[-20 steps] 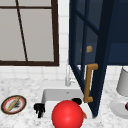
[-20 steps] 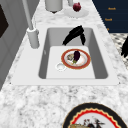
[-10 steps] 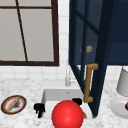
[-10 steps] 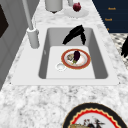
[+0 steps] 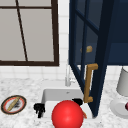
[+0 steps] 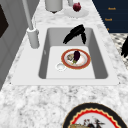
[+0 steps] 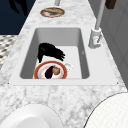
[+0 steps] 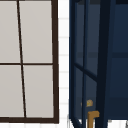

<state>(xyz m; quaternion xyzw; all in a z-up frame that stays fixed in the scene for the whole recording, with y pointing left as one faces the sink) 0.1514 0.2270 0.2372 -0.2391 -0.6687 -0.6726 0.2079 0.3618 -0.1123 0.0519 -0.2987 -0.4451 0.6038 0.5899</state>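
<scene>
A red-rimmed plate (image 6: 83,61) (image 7: 40,71) lies on the sink floor (image 6: 53,60), and a dark eggplant (image 6: 76,55) (image 7: 48,72) and a small brown piece of food lie on it. My right hand (image 6: 75,33) (image 7: 50,52) (image 5: 77,101) hovers above the plate, fingers straight, holding nothing. My left hand (image 5: 39,108) (image 7: 20,6) (image 6: 125,47) hangs in front of the counter at the sink's left end, fingers relaxed and empty. A large red ball (image 5: 67,115) covers the sink's front in the front view.
The faucet (image 5: 67,77) (image 6: 32,35) stands behind the basin. A patterned plate (image 5: 13,104) (image 7: 52,12) lies on the left counter. At the right are a white canister (image 5: 123,82), a white plate and a red fruit (image 6: 77,6). A navy cabinet door (image 5: 100,50) with a brass handle (image 5: 88,82) hangs open above.
</scene>
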